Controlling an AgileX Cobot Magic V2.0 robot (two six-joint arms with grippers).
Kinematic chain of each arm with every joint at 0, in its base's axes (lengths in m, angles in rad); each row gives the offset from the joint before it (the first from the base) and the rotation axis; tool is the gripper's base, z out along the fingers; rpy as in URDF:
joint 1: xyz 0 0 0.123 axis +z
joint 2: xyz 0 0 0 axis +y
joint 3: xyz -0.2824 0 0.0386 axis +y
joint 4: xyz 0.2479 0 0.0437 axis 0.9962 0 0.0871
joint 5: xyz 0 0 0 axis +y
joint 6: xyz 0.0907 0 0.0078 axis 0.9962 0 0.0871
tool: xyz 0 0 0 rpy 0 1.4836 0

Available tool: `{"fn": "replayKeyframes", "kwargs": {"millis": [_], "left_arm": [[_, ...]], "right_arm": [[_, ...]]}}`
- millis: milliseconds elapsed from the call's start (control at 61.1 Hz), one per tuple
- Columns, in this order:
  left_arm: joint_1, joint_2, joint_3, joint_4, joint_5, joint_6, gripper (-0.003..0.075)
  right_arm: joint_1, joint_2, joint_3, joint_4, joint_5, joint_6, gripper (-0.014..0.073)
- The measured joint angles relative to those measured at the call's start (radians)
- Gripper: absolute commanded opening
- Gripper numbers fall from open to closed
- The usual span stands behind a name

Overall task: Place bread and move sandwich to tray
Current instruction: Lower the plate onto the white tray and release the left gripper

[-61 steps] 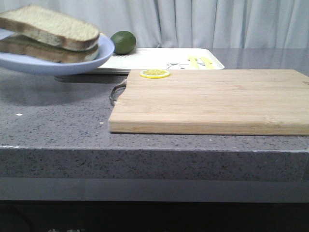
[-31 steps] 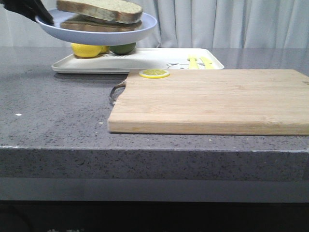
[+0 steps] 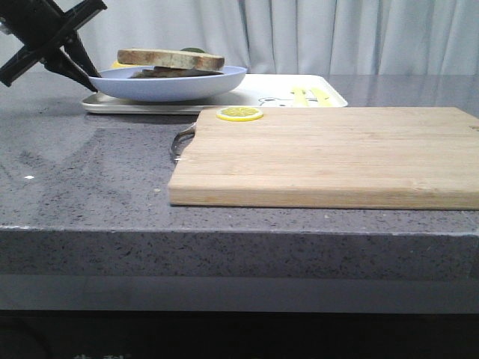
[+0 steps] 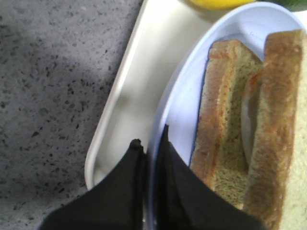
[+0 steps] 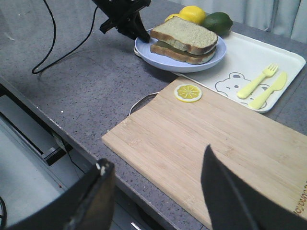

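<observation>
The sandwich (image 3: 171, 60) lies on a round light-blue plate (image 3: 172, 84), with the bread (image 5: 184, 32) as its top slice and a strip of green filling (image 4: 248, 115) between the slices. My left gripper (image 4: 150, 139) is shut on the plate's near rim, one finger above and one below. The plate sits at the left end of the white tray (image 3: 251, 93); whether it rests on the tray or hangs just above it I cannot tell. My right gripper (image 5: 156, 158) stands open and empty above the table's front edge, near the cutting board.
A wooden cutting board (image 3: 329, 153) fills the middle and right of the table, with a yellow lemon slice (image 3: 239, 114) at its far left corner. A lemon (image 5: 192, 12) and an avocado (image 5: 217, 21) sit at the tray's back. A yellow fork and knife (image 5: 259, 86) lie on its right part.
My left gripper has carried the plate with the sandwich away from the camera, to the right and down, from high at the left to the tray's left end. The left gripper has come into the front view.
</observation>
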Motion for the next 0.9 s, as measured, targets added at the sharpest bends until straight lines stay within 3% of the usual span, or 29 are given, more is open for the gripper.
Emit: {"fn": "replayKeyframes", "kwargs": {"millis": [131, 344, 639, 901], "left_arm": [[-0.006, 0.003, -0.002, 0.002, 0.0, -0.001, 0.0041], [-0.015, 0.004, -0.011, -0.027, -0.017, -0.007, 0.0289], [-0.013, -0.001, -0.064, -0.029, 0.002, 0.059, 0.0295], [-0.011, -0.136, -0.073, 0.022, 0.012, 0.186, 0.0295]], "right_arm": [[0.0, 0.0, 0.0, 0.0, 0.0, 0.0, 0.0424], [0.0, 0.0, 0.0, 0.0, 0.0, 0.0, 0.0424], [0.0, 0.0, 0.0, 0.0, 0.0, 0.0, 0.0424], [0.0, 0.0, 0.0, 0.0, 0.0, 0.0, 0.0424]]}}
